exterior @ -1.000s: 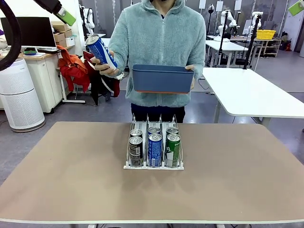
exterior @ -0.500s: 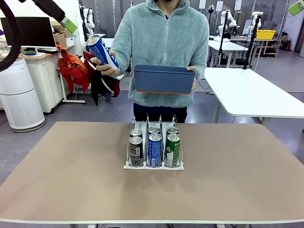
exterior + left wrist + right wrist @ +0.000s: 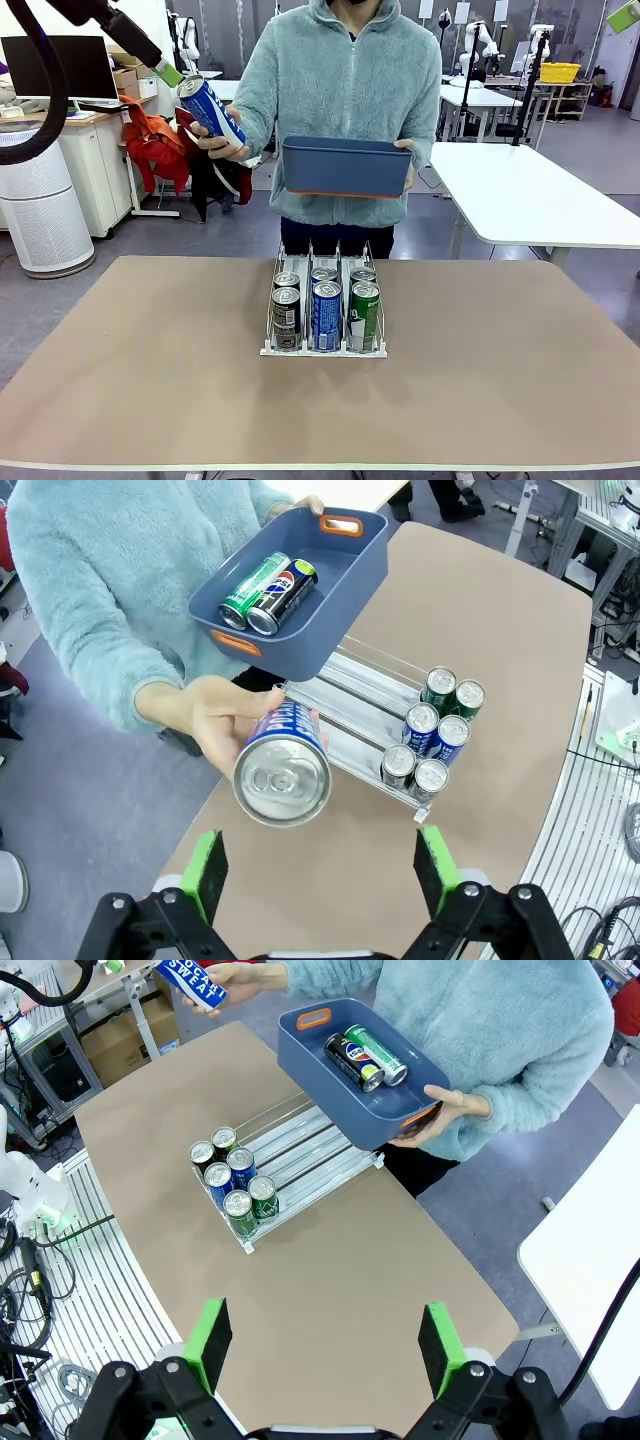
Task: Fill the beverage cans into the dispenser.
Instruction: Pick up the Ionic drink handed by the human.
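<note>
- Left gripper, wide open and empty, points at the tilted blue can in the person's hand.
- Right gripper, wide open, empty, high over the table.

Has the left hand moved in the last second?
Yes. In the front view the left hand has dropped rightward, away from the monitor, toward the blue can the person holds out.

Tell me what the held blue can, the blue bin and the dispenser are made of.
Blue can: likely aluminium, with a brushed silver top, pull tab and glossy printed body.
Blue bin: probably matte plastic, going by its moulded, rounded walls.
Dispenser: white plastic-looking base with thin wire or clear dividers; hard to tell which.
</note>
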You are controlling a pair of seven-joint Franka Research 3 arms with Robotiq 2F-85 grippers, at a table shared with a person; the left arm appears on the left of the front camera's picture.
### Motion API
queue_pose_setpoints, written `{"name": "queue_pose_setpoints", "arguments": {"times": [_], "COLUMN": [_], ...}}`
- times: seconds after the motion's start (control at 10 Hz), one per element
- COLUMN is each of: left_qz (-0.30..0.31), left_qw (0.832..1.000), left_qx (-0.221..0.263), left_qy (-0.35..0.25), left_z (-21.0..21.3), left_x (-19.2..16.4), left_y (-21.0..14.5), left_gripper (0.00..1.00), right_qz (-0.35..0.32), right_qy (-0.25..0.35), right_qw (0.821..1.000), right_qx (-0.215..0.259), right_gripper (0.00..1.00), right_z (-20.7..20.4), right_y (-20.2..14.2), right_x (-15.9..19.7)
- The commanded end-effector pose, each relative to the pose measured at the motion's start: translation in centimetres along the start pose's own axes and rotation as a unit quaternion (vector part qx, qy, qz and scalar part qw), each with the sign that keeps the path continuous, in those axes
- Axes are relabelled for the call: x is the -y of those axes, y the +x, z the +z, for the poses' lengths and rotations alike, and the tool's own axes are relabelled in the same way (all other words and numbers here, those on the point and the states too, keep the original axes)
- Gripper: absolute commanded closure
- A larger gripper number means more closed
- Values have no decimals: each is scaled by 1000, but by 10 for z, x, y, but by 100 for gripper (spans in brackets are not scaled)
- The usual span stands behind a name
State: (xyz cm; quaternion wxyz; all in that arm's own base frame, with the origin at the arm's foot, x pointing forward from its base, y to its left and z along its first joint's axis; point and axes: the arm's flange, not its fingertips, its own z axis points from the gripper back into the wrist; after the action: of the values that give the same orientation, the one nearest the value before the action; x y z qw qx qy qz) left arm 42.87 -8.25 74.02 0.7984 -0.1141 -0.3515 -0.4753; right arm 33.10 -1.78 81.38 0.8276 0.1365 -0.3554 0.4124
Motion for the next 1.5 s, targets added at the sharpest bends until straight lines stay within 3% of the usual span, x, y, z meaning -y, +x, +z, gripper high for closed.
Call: {"name": "queue_pose_setpoints", "arguments": {"times": [0.0,1.0,1.3,1.4], "left_qz": [-16,-12,-3,4], "left_qw": [1000,1000,999,1000], "left_qx": [23,26,46,15], "left_qy": [9,7,11,7], "left_z": [-12,-58,-62,-58], "left_x": [-2,-17,-20,-18], "left_y": [-3,-13,-10,-6], "left_gripper": [0,0,0,0], "right_qz": [-2,-2,-2,-2], "right_qy": [4,4,4,4], "right_qw": [1000,1000,1000,1000], "right_qx": [-1,-1,-1,-1], "right_gripper": [0,0,0,0], "right_z": [0,0,0,0], "right_y": [-1,-1,-1,-1], "right_x": [-1,-1,-1,-1]}}
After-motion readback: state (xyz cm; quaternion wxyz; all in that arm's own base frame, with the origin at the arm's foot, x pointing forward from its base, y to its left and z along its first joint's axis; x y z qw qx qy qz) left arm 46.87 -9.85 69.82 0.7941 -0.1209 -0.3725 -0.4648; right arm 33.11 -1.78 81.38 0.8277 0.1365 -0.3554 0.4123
